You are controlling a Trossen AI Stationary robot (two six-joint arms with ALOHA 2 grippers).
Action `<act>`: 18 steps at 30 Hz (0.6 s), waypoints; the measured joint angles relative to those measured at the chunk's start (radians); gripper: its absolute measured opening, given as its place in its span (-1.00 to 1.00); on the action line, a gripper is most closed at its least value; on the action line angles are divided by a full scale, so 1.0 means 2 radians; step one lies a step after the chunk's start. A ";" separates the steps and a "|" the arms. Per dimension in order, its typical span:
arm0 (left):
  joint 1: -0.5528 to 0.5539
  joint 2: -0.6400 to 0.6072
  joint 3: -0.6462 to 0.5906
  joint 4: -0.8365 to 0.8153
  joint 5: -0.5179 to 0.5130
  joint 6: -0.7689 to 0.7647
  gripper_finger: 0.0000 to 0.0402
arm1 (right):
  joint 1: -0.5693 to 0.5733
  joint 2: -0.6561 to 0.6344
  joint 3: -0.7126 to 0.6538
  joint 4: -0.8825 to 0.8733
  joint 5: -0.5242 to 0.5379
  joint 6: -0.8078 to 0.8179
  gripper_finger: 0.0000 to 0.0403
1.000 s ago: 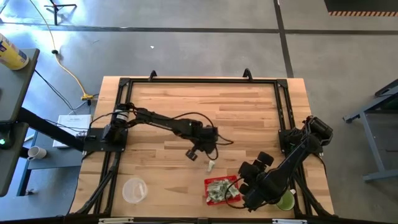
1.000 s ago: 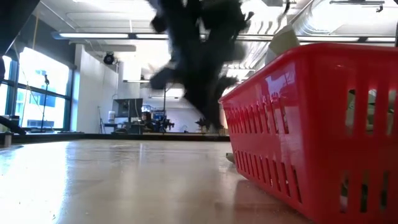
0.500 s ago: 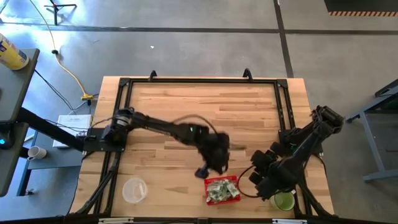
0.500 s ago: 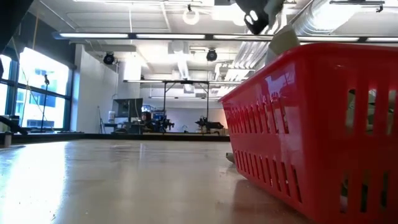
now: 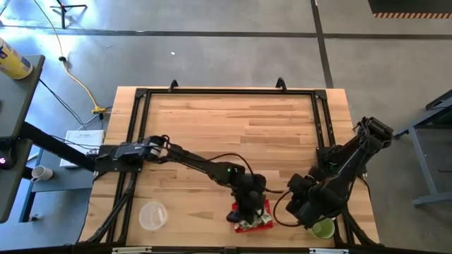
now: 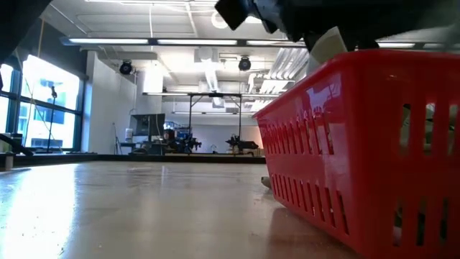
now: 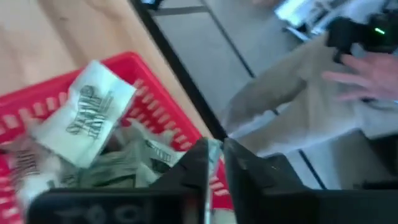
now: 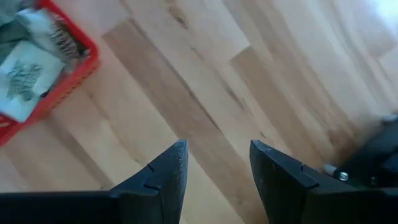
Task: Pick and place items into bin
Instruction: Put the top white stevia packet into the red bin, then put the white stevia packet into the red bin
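The red basket [image 5: 266, 209] stands near the table's front edge and holds several pale green-and-white wrapped items [image 8: 22, 81]. One item [image 7: 92, 112] sticks up above the rim [image 6: 327, 44]. My left gripper [image 5: 247, 209] hangs over the basket, slanting down, and is shut on a thin pale green item [image 7: 214, 147]. My right gripper [image 8: 214, 152] stands open over bare wood just right of the basket, with nothing between its fingers. My left gripper pinches a thin pale green item [image 7: 215, 144] between its two fingers; only a sliver shows at their free ends. The fingers come slanting down from the table's left side. The item is lifted clear, above the items in the basket.
A green cup [image 5: 324, 228] stands at the front right, under my right arm. A clear round container [image 5: 152, 215] sits at the front left. Beyond the table's front edge the left wrist view shows a person's hand [image 7: 367, 74]. The table's far half is bare wood.
My left gripper has swung from the table's middle toward the near edge and come over the basket, rolling as it went. The white item that lay on the wood behind the basket is still there. My right gripper has drawn back from the basket toward the right edge.
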 joint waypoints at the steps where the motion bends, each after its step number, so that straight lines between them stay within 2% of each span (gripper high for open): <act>1: -0.002 0.000 0.000 0.001 -0.015 -0.009 -0.51 | 0.000 0.000 0.000 0.005 -0.002 -0.005 -0.18; 6: -0.002 -0.015 0.000 -0.034 -0.055 -0.018 -0.05 | 0.000 0.000 0.000 0.009 -0.008 -0.017 -0.18; 10: 0.011 -0.066 0.003 -0.134 -0.063 0.002 0.26 | -0.006 0.000 0.000 0.006 0.005 -0.023 -0.18; 15: 0.034 -0.121 0.000 -0.324 -0.109 0.067 0.46 | -0.044 0.000 0.000 0.025 0.017 -0.049 -0.18; 18: 0.045 -0.155 0.000 -0.384 -0.139 0.065 0.53 | -0.096 0.000 0.000 0.059 0.002 -0.104 -0.18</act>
